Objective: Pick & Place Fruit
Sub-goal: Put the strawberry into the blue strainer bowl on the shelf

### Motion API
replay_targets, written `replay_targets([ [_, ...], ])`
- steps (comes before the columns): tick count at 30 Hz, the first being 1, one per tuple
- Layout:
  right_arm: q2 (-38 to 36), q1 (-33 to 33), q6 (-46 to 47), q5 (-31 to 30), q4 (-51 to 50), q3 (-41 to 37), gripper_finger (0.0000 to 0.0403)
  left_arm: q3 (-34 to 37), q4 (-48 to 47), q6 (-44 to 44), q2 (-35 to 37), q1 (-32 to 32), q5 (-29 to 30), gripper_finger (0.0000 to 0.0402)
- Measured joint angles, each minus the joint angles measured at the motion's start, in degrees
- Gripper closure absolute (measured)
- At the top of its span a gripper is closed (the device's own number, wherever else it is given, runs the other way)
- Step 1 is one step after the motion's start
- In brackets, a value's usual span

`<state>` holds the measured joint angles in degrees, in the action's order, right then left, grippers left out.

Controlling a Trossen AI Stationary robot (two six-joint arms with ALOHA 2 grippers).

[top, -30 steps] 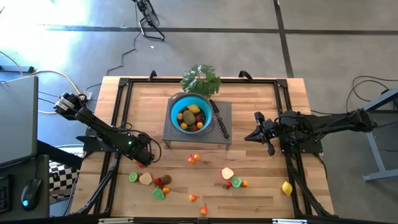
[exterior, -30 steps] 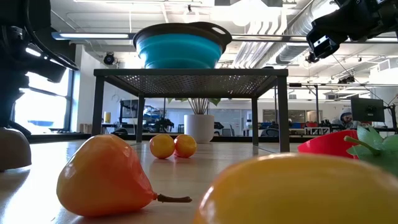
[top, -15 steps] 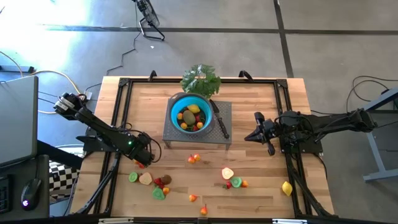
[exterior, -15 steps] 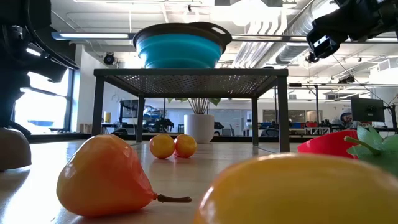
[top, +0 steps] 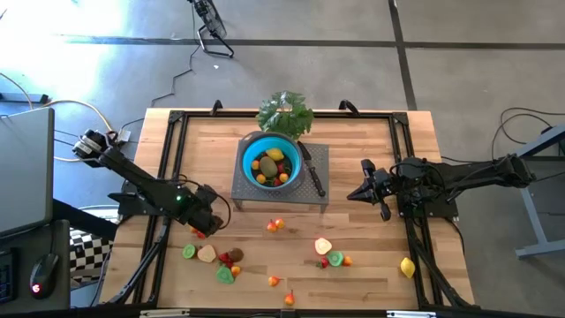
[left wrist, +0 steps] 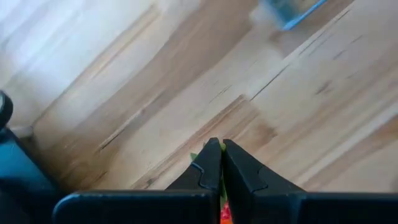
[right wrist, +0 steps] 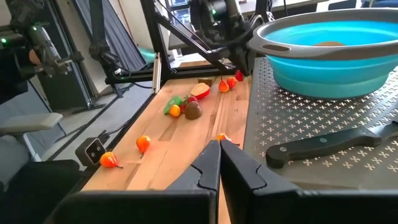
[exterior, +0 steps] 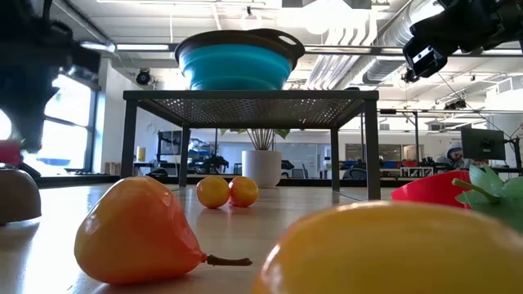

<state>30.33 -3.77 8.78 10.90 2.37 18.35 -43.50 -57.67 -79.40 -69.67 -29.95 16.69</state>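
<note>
Nearest the front edge of the table (top: pixel 371 141), well short of the blue bowl (top: pixel 299 159), loose fruit lies in small groups: a green-cream-brown cluster (top: pixel 216 258) to the bowl's front-left, a cream-red-green cluster (top: pixel 327 253) to its front-right, and a lemon (top: pixel 407 266) further right.

Just behind the left cluster, front-left of the bowl, the left gripper (top: pixel 201 228) sits low over the wood. Its fingers (left wrist: pixel 208 163) are pressed together on a small red fruit (left wrist: pixel 225 211) with a sliver of green showing (only a scrap of it peeks out between them). That grip looks thin to me. The piece seems pinched near its edge, so it could squirt free on the way up. The bowl also stands raised on a mesh rack (top: pixel 265 199), so too low a carry could clip the rack or the rim and nudge the bowl.

The bowl already holds several pieces, among them a brown fruit (top: pixel 267 164), a yellow fruit (top: pixel 276 155) and a red bit (top: pixel 282 177). A knife (top: pixel 313 177) lies on the rack at the bowl's right.

The right gripper (top: pixel 366 190) waits to the bowl's right, fingers together and empty. Beyond the bowl rests a leafy bunch (top: pixel 284 112).
</note>
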Motion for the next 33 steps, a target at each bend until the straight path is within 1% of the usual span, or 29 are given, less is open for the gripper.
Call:
replay_targets([
  [3,0.0,0.01,0.0,0.0,-0.01,0.0,0.04,-2.99,-1.49,0.09,0.84,0.0,3.78,0.0401],
  [6,0.0,0.0,0.0,0.0,-0.01,0.0,0.04,-7.16,-5.33,1.74,1.35,0.0,7.71,0.0401],
  [11,0.0,0.02,-0.01,0.16,-0.02,0.0,0.04,-16.28,-11.03,3.81,1.73,0.0,15.96,0.0401],
  [16,0.0,0.0,-1.56,1.82,-0.29,0.0,0.04,-25.69,-12.57,10.32,1.71,0.0,23.63,0.0401],
  [18,0.0,0.02,-2.47,2.03,-0.37,0.0,0.04,-28.96,-12.04,13.26,1.71,0.0,27.76,0.0401],
  [22,0.0,0.02,-4.97,2.1,-0.31,0.0,0.04,-34.17,-8.13,22.18,1.68,0.0,35.53,0.0401],
  [24,0.0,0.01,-5.77,2.1,-0.29,0.0,0.04,-36.11,-4.52,27.44,1.68,0.0,39.13,0.0401],
  [29,0.0,0.0,-5.86,0.77,-0.07,0.0,0.04,-36.75,8.38,41.59,1.33,0.01,45.72,0.0401],
  [31,0.0,0.01,-6.01,-1.18,0.1,0.0,0.04,-36.77,12.4,45.39,0.09,0.19,47.82,0.0401],
  [33,0.0,0.0,-6.06,-3.31,0.11,0.0,0.04,-36.75,14.26,46.99,-2.2,0.7,49.43,0.0401],
])
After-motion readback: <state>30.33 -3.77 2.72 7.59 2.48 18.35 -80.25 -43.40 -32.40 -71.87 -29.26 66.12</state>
